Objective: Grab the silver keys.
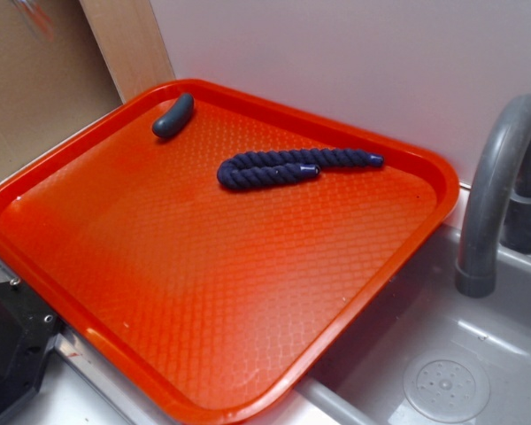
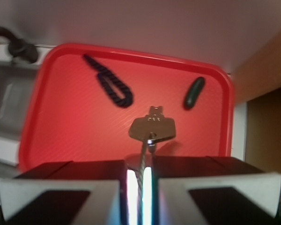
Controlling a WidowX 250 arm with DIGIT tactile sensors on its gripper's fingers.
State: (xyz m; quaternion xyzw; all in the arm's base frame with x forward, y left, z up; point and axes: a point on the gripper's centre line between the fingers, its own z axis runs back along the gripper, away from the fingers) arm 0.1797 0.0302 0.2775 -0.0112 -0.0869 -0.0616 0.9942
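Wrist view shows the gripper [image 2: 139,187] with its two pale pads drawn nearly together, clamped on a thin wire ring that runs up through the narrow bright slit between them. From that ring the silver keys [image 2: 152,129] hang just ahead of the pads, the squarish head facing the camera, with a smaller piece showing above it. They appear to be off the red tray [image 2: 61,136], which lies well beyond and below them; a soft shadow beside the keys supports that reading, though how high they hang cannot be told. The hold is on the ring rather than on a key blade, which would explain why the bunch dangles freely instead of sitting rigid. Further ahead and to the left of the gripper lies the dark rope [image 2: 113,86], folded into a loop; further ahead and to the right lies a small dark curved piece [image 2: 194,93]. Both are well apart from the keys and untouched. Exterior view shows the same tray with rope and curved piece only, beside a grey sink [image 1: 478,354] and its tap [image 1: 496,186]; no keys lie on the tray there, consistent with their being held aloft. Judgement: the grab appears made; the remaining risk is the thin ring slipping from the pads.
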